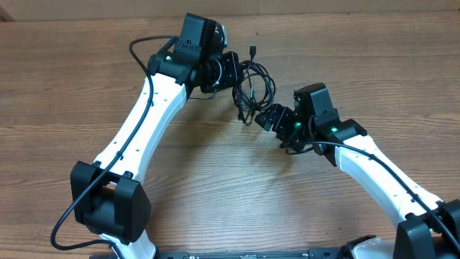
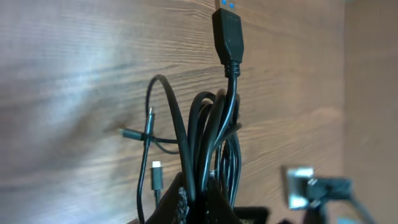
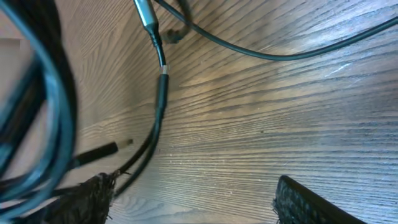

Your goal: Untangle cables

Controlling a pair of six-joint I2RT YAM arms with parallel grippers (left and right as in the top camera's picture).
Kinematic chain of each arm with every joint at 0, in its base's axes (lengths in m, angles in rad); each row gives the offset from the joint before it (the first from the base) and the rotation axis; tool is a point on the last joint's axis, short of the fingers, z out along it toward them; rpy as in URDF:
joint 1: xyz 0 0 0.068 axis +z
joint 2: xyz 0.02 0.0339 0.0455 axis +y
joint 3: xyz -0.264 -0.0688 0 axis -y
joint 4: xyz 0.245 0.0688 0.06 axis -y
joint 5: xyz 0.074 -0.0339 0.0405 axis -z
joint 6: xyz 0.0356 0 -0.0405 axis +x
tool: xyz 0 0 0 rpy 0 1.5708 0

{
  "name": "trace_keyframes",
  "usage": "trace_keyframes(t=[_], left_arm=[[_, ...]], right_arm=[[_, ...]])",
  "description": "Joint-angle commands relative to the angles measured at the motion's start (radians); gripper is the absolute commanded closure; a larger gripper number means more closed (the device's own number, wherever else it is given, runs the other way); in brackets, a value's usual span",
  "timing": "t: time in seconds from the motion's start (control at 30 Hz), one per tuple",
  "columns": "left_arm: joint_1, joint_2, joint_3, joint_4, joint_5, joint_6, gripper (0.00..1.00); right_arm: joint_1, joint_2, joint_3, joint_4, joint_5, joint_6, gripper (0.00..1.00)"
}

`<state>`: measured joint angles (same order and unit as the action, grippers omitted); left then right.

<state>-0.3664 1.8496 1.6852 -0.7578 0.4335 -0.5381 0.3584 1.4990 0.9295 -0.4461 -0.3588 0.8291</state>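
While the left gripper [image 1: 231, 72] clamped the tangled cables [image 1: 256, 80] tight, we saw the bundle btwn both arms, toward the far side of the wooden table [image 1: 215, 180]. Beside it, the right gripper [image 1: 264, 116] had jaws spread wide, w/ one cord [image 3: 160, 106] passing its finger [image 3: 93, 196].

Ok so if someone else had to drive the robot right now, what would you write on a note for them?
The left hand is shut on the cables, pinching the bunched loops.
The right hand is open and holds nothing; one strand runs beside one of its fingers.
The cables are one knotted bundle between the two hands, over the table.
Done: no cord is separated yet.
Left: probably pick one strand with the right hand, draw it free, then do the others.
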Motion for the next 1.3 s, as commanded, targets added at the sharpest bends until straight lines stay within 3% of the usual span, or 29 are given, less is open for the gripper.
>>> trace_keyframes(t=[0.0,0.17,0.33,0.5,0.77,0.87,0.93,1.0,1.13,1.27], left_arm=[[0.002,-0.006,0.011,-0.002,0.005,0.221,0.96],[0.002,-0.006,0.011,-0.005,0.005,0.222,0.96],[0.002,-0.006,0.011,-0.005,0.008,0.247,0.96],[-0.001,-0.006,0.011,-0.005,0.069,0.247,0.96],[-0.002,-0.006,0.011,0.0,0.232,0.246,0.96],[-0.002,-0.006,0.011,0.005,0.298,0.229,0.96],[-0.002,-0.006,0.011,0.005,0.316,0.216,0.96],[-0.002,-0.006,0.011,0.004,0.318,0.217,0.96],[-0.002,-0.006,0.011,0.002,0.275,0.217,0.93],[-0.001,-0.006,0.011,-0.037,0.101,0.217,0.77]], right_arm=[[-0.021,-0.003,0.02,0.003,0.009,-0.027,0.17],[-0.045,-0.003,0.02,0.007,0.004,0.027,0.16],[-0.063,-0.003,0.02,0.041,-0.003,0.217,0.09],[-0.049,-0.003,0.02,0.159,-0.01,0.241,0.09],[-0.043,-0.002,0.02,0.261,-0.01,0.245,0.23],[-0.04,-0.002,0.02,0.259,-0.009,0.245,0.32],[-0.036,-0.002,0.02,0.258,-0.01,0.245,0.43],[-0.032,-0.002,0.02,0.258,-0.01,0.244,0.57],[-0.032,-0.002,0.02,0.249,-0.01,0.227,0.96],[-0.032,-0.002,0.02,0.214,-0.01,0.206,0.96]])
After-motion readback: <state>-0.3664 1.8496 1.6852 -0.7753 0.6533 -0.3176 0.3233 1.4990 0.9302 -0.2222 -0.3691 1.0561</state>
